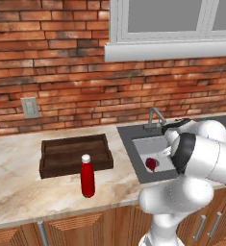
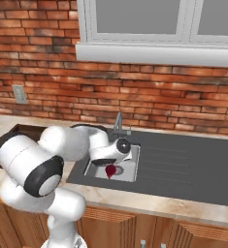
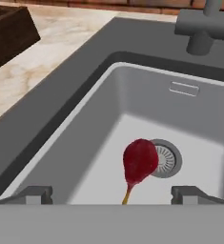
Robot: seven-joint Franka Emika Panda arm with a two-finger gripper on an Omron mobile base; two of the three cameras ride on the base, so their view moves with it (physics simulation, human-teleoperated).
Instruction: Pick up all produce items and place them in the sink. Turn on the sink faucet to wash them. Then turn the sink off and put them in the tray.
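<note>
One dark-red produce item (image 3: 140,161), rounded with a thin yellowish stem pointing down the frame, lies on the floor of the sink (image 3: 85,143), low and centre in the hand view. It sits against the left edge of the round metal drain (image 3: 167,159) and partly covers it. In the left base view the same fruit (image 1: 151,164) shows right of centre in the basin, just left of the white arm; in the right base view it (image 2: 110,170) appears just below centre-left, under the arm's wrist.

The gripper (image 3: 112,194) hangs above the basin with its jaws spread wide, one dark fingertip (image 3: 35,194) at lower left and the other at lower right of the hand view, the fruit between and beyond them, untouched. Nothing is held.

The sink faucet (image 1: 155,116) rises at the back rim of the basin, right of centre in the left base view; its base and spout (image 3: 204,28) occupy the upper right of the hand view. A dark grey ribbed surround (image 2: 183,164) spreads to the right in the right base view.

The tray (image 1: 73,154) rests on the marble counter (image 1: 18,187), left of centre in the left base view, well apart from the basin. A red bottle (image 1: 87,176) with a white cap stands upright just in front of the tray. A brick wall (image 1: 47,62) with a wall outlet (image 1: 30,107) fills the background, and a window (image 1: 177,24) sits at upper right.
</note>
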